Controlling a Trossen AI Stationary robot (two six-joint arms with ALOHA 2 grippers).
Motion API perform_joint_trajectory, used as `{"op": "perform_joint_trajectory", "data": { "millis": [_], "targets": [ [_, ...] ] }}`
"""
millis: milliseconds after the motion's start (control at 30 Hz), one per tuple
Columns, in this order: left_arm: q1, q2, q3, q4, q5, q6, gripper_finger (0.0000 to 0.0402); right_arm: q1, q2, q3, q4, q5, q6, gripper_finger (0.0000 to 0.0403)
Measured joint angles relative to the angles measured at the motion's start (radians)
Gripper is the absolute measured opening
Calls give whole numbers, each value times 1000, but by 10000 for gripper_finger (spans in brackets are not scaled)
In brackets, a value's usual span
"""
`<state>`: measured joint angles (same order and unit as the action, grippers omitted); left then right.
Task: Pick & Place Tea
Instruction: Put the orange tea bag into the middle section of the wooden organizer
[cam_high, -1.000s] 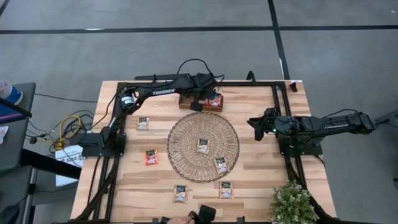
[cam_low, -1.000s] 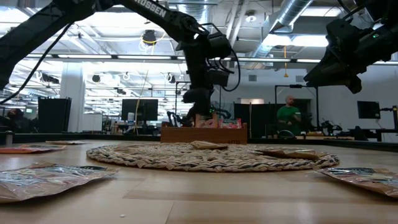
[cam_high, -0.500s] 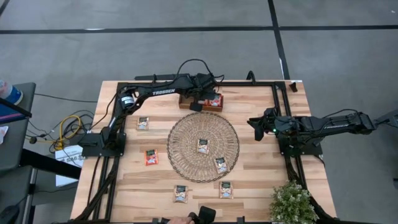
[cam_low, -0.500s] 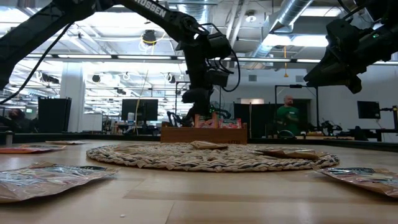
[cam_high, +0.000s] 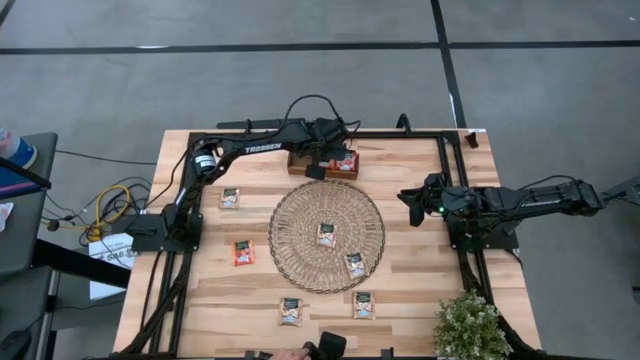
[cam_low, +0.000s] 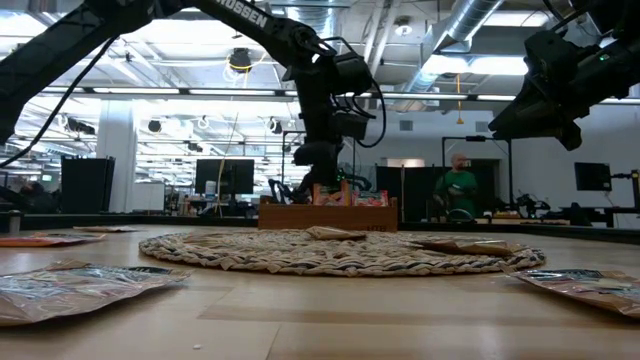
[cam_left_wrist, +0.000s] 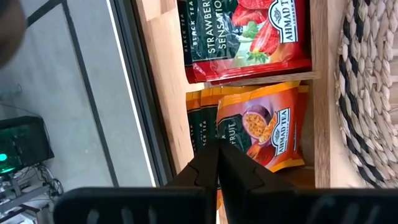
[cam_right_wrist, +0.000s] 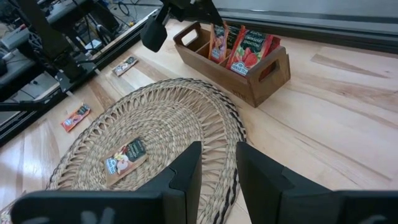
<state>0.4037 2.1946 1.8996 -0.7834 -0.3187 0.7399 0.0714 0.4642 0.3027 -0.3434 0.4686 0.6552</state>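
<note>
Tea sachets lie scattered: two on the round woven mat (cam_high: 300, 215), one (cam_high: 326, 234) near its middle and one (cam_high: 355, 265) nearer the front, and several on the table, such as a red-orange one (cam_high: 243, 252). More tea stands in the wooden divided tray (cam_high: 340, 176) at the back. My left gripper (cam_left_wrist: 217, 149) hangs shut and empty just above the tray's orange sachets (cam_left_wrist: 273, 127); the low view shows it (cam_low: 318, 155) over the tray (cam_low: 328, 214). My right gripper (cam_right_wrist: 214, 165) waits open and empty above the table right of the mat (cam_right_wrist: 155, 124).
A small potted plant (cam_high: 470, 325) stands at the table's front right corner. Black frame rails run along the table's left, right and back edges. Far behind the table a person (cam_low: 455, 185) stands in the room.
</note>
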Motion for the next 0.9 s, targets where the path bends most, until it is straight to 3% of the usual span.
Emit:
{"op": "perform_joint_trajectory", "data": {
  "millis": [133, 433, 600, 733, 833, 900],
  "targets": [
    [-5, 0, 0, 0, 1, 0, 15, 0, 0, 0, 0, 0, 0, 93],
    [-14, -1, 0, 0, -9, -16, 90, 0, 0, 0, 0, -2, 0, 93],
    [-19, -24, 0, -2, -184, -27, 106, 0, 0, 0, 0, -2, 0, 93],
    [-41, -71, 0, -52, -313, -122, 106, 0, 0, 0, 0, -2, 0, 93],
    [-74, -133, 1, -202, -245, -299, 104, 0, 0, 0, 0, -2, 0, 93],
    [-93, -175, 1, -331, -123, -444, 103, 0, 0, 0, -1, -2, 0, 93]
  ]
}}
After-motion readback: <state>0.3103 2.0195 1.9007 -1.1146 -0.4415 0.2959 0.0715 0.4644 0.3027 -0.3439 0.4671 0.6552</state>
